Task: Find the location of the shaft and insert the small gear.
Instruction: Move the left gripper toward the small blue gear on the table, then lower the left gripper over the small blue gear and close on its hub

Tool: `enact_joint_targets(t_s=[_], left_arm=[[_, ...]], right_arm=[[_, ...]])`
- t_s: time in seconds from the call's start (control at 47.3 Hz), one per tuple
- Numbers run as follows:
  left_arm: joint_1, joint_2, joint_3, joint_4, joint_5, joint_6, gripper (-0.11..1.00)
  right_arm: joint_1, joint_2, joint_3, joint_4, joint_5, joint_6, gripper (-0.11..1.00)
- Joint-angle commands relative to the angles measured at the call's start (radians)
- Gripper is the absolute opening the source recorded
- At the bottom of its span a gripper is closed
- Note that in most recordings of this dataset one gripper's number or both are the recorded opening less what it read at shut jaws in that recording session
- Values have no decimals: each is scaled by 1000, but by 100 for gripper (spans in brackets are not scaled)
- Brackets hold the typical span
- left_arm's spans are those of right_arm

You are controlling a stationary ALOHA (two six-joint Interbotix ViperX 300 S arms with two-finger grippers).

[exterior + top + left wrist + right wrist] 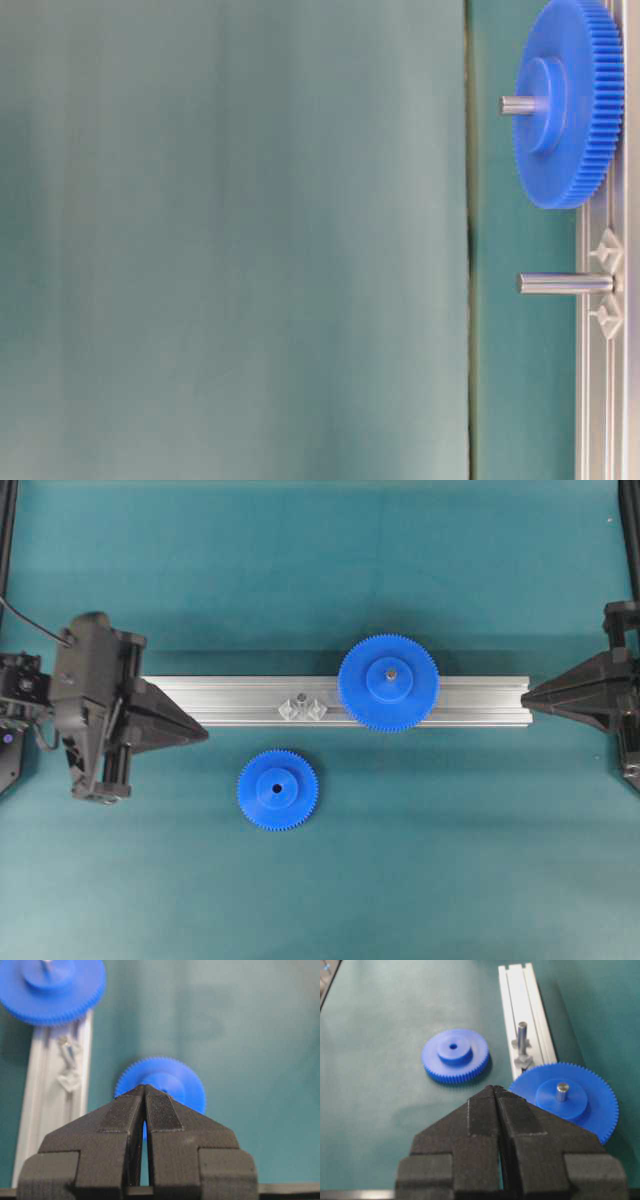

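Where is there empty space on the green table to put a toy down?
Bare green mat lies above the silver rail, and a wide patch below it, right of the small gear. It is crowded mid-rail, where the shaft stands close beside the big gear, and at both rail ends, where the left gripper and right gripper point in.

Overhead camera looks straight down, rail (340,701) across mid-frame. Table-level view, close and turned sideways, shares its large gear (567,102) and shaft (563,283) at right edge. Both wrist cameras look past their grippers at both gears.
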Motion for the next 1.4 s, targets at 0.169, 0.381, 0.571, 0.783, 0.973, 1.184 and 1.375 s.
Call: enact_joint_targets(t_s=[0.169,0.381,0.571,0.783,0.973,1.184,1.375], left_arm=[[-25,83,-100,2,81,-6,0],[-25,156,-133,2,91,-6,0],[-29,213,-167,2,95,-11,0],[-31,281,-218,2,149,-11,0],[-38,356,-287,2,242,-12,0],[-49,436,-345,3,288,-11,0],[-49,488,-393,6,310,-3,0]], right_arm=[[-6,21,-25,2,-5,9,0],[-8,23,-17,3,-5,11,0],[-9,23,-6,3,2,11,0],[-11,25,9,3,11,44,0],[-11,23,18,0,32,58,0],[-11,23,18,-2,35,58,0],[-11,23,20,-3,51,58,0]])
